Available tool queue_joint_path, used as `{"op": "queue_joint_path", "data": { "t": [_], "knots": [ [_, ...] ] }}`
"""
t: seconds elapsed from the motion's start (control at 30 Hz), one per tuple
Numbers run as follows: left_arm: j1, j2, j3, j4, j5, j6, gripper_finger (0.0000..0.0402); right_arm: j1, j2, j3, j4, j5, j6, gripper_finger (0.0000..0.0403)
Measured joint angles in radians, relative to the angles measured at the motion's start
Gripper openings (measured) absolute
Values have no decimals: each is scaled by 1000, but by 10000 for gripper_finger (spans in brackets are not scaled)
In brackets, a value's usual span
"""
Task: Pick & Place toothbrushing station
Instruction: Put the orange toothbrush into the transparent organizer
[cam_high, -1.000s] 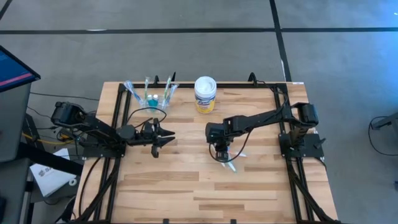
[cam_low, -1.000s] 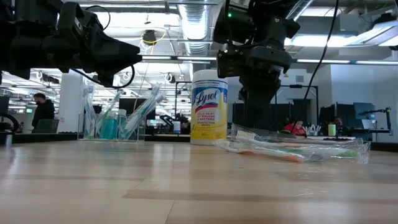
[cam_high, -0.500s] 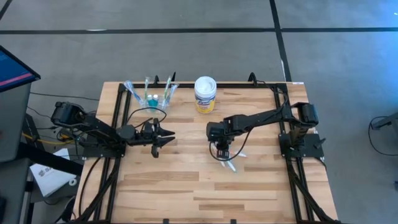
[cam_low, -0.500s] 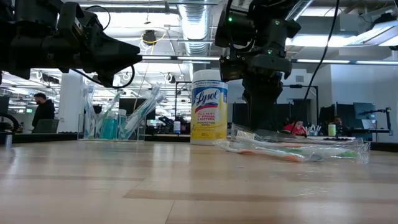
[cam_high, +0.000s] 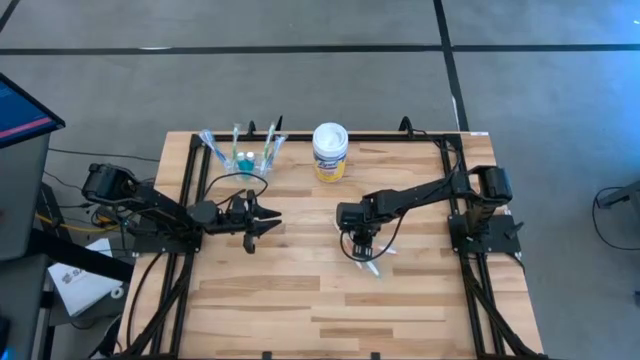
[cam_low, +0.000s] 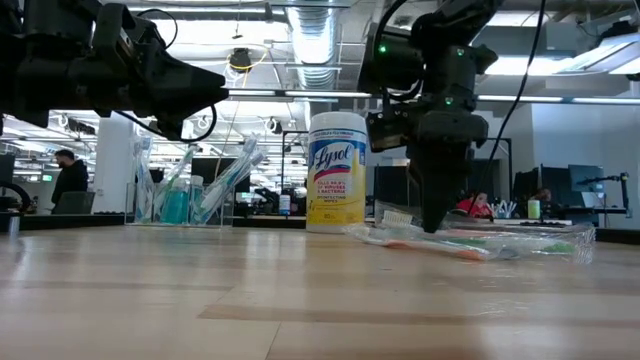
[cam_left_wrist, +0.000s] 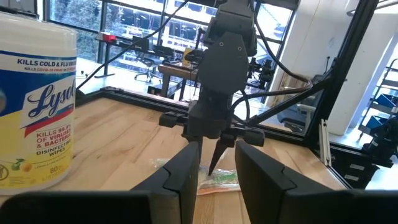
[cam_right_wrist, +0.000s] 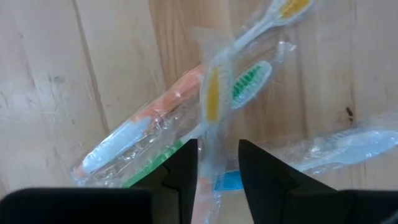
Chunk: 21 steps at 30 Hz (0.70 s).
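- The wrapped toothbrushes (cam_right_wrist: 211, 106) lie loose on the wooden table (cam_high: 300, 300), right of centre, several crossed over one another in clear film: one with a yellow head, one with green bristles, one with an orange handle.
- The right gripper (cam_high: 362, 243) stands point-down directly over that heap. In its own wrist view the two dark fingers (cam_right_wrist: 180, 168) straddle the yellow-headed brush with a narrow gap between them; the film makes it hard to say whether the tips already touch it, and nothing looks lifted.
- The step in hand, as I judge it, is the pick: the tips are low at the pile and about to close on one brush.
- The next move calls for pinching a single handle rather than a fold of wrapper, since the brushes overlap and the film could drag a neighbour along.
- The clear cup (cam_high: 243, 158), the likely goal, stands at the far left edge of the table holding upright brushes and teal tubes, well apart from the pile.
- The yellow-labelled wipes tub (cam_high: 329, 152) stands between cup and pile, near the far edge.
- The left gripper (cam_high: 262, 222) hangs above the table's left half, its fingers a little apart and holding nothing.
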Motion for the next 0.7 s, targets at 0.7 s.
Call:
{"op": "queue_joint_path", "data": {
  "t": [0.7],
  "knots": [
    [0,0,0,1,0,0,99,5,-5,55,-34,-27,-50,1]
  ]
}}
